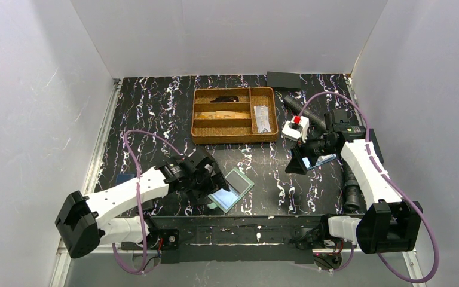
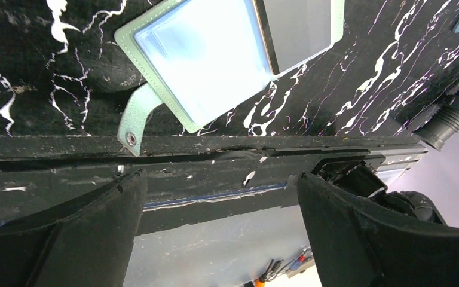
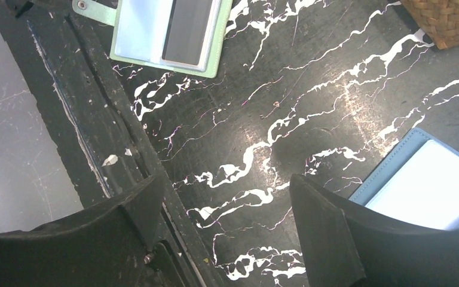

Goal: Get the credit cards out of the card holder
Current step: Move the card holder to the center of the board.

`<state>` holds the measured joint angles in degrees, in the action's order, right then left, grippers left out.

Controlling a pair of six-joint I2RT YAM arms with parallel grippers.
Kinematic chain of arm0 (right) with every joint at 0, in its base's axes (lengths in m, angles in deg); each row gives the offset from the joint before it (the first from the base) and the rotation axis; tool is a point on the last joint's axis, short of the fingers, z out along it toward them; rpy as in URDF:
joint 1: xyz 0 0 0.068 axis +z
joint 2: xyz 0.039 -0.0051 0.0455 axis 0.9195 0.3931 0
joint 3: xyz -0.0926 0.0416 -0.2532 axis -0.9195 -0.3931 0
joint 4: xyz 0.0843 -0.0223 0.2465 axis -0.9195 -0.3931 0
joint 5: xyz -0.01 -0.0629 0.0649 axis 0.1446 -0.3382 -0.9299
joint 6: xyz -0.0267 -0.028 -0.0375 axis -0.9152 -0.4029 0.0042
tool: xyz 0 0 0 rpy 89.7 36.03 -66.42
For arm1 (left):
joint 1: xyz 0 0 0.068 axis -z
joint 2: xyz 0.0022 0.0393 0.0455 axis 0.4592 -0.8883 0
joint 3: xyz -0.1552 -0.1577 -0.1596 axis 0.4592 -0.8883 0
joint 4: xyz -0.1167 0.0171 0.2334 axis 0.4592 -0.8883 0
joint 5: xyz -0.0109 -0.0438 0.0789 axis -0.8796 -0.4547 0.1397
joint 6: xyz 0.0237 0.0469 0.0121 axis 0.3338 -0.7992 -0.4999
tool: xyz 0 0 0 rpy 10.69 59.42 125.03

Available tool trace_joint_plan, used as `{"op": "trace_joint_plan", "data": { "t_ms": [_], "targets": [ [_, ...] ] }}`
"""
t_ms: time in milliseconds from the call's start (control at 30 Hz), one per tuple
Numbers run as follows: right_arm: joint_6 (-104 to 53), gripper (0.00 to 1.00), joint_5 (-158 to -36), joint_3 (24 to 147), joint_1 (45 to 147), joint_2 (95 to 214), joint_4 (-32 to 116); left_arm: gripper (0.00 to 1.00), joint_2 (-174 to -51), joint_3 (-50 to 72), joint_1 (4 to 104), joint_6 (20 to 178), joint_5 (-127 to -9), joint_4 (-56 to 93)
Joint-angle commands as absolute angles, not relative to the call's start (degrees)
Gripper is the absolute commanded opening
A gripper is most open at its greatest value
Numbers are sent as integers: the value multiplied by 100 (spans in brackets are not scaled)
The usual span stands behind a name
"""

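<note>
The teal-green card holder (image 1: 233, 189) lies open and flat near the table's front edge. In the left wrist view the card holder (image 2: 215, 54) fills the top, its tab (image 2: 136, 119) pointing at the front rail. One clear pocket glares white and the other (image 2: 299, 27) looks dark grey, so the credit cards do not show plainly. My left gripper (image 1: 210, 190) hangs open just left of the holder, its jaws (image 2: 221, 203) over the table with nothing between them. My right gripper (image 1: 296, 162) is open and empty above the table (image 3: 221, 203); the card holder (image 3: 167, 33) lies far from it.
A blue holder (image 1: 323, 160) with pale panels lies under the right wrist, and the blue holder (image 3: 430, 185) sits just beside the right finger. A wicker tray (image 1: 234, 115) stands at the back centre. A white box (image 1: 295, 127), a black box (image 1: 283, 79) and a black ribbed hose (image 1: 352, 185) are on the right.
</note>
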<state>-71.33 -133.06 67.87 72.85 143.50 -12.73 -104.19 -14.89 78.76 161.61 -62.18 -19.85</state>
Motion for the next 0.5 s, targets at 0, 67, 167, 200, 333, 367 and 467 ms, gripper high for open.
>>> {"op": "trace_joint_plan", "data": {
  "t_ms": [0, 67, 167, 200, 333, 367, 467],
  "targets": [
    [-7048, 86, -13524, 6730, 7257, 14283, -1067, 93, -10515, -1523, 8051, 16764, -6047, -2008],
    [-7053, 86, -13568, 6682, 7257, 14283, -1053, 88, -10581, -1633, 8092, 16931, -6047, -1850],
    [-7055, 86, -13574, 6611, 7257, 14275, -1059, 83, -10705, -1849, 8133, 17244, -6054, -1633],
    [-7061, 86, -13574, 6598, 7257, 14266, -1061, 83, -10734, -1894, 8159, 17350, -6056, -1626],
    [-7087, 86, -13570, 6548, 7257, 14211, -1104, 79, -10775, -1888, 8248, 17473, -5845, -1855],
    [-7093, 86, -13574, 6532, 7257, 14202, -1113, 79, -10777, -1814, 8259, 17448, -5731, -2006],
    [-7089, 86, -13603, 6491, 7257, 14178, -1112, 79, -10794, -1514, 8272, 17278, -5454, -2584]
  ]
}}
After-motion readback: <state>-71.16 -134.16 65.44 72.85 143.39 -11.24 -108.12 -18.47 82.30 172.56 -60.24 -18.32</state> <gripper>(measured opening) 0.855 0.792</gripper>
